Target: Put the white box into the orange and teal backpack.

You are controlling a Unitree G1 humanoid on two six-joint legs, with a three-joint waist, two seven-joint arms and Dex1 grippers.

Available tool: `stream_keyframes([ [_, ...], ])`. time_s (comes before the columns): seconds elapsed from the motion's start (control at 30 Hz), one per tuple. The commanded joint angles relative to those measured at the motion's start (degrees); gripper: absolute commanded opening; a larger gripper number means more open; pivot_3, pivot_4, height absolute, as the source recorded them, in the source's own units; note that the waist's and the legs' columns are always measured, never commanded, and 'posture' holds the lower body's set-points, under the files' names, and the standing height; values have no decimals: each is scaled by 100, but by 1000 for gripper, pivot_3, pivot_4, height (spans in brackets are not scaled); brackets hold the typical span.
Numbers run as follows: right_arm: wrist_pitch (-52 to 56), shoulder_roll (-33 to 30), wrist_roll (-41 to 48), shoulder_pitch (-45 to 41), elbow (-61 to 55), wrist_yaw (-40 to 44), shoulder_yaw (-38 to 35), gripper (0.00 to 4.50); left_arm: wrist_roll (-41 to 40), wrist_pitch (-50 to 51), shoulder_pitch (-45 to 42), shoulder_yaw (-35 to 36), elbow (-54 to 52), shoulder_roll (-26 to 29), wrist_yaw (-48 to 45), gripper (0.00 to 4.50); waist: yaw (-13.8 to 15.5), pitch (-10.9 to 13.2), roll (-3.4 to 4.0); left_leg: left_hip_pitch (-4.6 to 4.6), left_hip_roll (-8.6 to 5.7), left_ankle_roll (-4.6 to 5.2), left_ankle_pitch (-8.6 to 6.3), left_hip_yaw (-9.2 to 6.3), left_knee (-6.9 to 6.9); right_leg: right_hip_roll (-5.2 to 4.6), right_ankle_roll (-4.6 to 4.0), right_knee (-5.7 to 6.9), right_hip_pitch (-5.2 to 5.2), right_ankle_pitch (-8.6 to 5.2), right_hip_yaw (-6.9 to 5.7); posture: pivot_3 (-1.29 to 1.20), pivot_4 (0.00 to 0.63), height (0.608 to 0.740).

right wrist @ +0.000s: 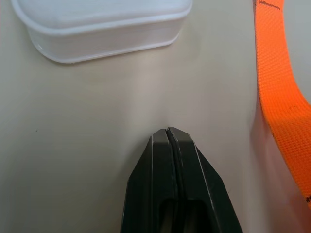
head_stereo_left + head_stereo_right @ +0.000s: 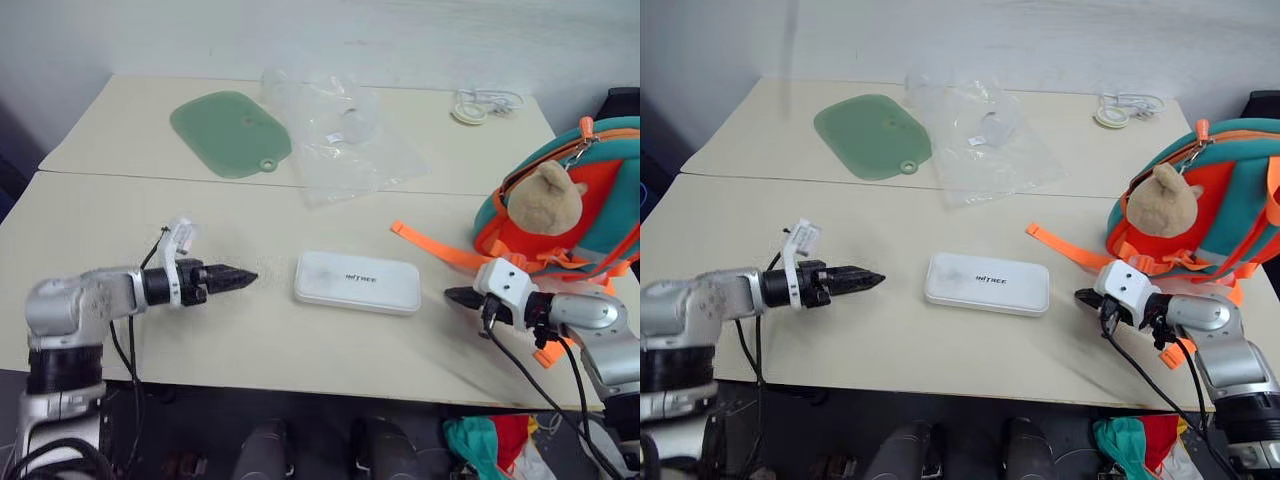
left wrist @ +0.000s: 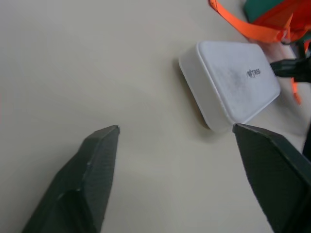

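The backpack [image 2: 600, 190] ran off the picture's right edge, and the plush head [image 2: 545, 205] covered part of its front. The lettering on the white box [image 2: 357, 282] was small but partly readable. In the right wrist view, the box was cut off.

The left arm reaches in from the robot's left, its forearm about level, and the left gripper [image 2: 243, 277] points toward the box [image 2: 357, 281], tilted slightly down and stopping short of the box's left end. In the left wrist view its two black fingers [image 3: 92, 179] stand wide apart. The right arm comes in from the robot's right, and the right gripper [image 2: 456, 296] points at the box's right end without touching it. Its fingers [image 1: 172, 184] are pressed together, holding nothing.
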Motion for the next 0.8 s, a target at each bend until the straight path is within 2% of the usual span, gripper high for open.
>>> stream_keyframes([
  [0.03,-80,-3,3,-160,47,149,24,0,11,848,-775,-155,1140,-198,167,4458,2,0,-1,-1,0,0,0,1,2,5,0,1,0,0,-4,0,150,740],
  [0.17,-75,124,-66,-429,87,190,185,0,-19,996,-1594,-503,2204,-645,140,4458,11,0,-1,-3,-6,4,5,4,5,8,3,2,0,-1,-7,0,150,740],
  [0.3,-49,286,-117,-644,67,161,324,0,-43,997,-1971,-720,2806,-1014,50,4458,2,0,-1,-3,-7,1,6,5,4,9,3,3,-2,-1,-4,0,150,740],
  [0.43,55,511,-181,-806,-19,49,470,0,60,910,-2203,-625,3296,-1391,157,4458,6,0,-1,-3,-7,-1,7,6,9,12,3,5,-2,-1,-5,0,150,740],
  [0.6,166,785,-254,-871,-187,-71,627,0,-24,985,-2345,-383,3613,-1722,202,4458,-2,0,-1,-3,-6,-1,7,6,8,11,3,5,-3,-1,-4,0,150,740],
  [0.77,162,865,-348,-827,-299,-108,671,0,-51,969,-2281,-324,3528,-1794,196,4458,-8,0,-1,-3,-6,-2,7,7,7,11,3,5,-3,-1,-3,0,150,740],
  [0.8,143,867,-328,-797,-319,-97,657,0,-73,978,-2240,-305,3477,-1790,196,4277,-8,0,-1,-3,-6,-2,7,7,7,11,3,5,-4,-1,-2,0,150,740],
])
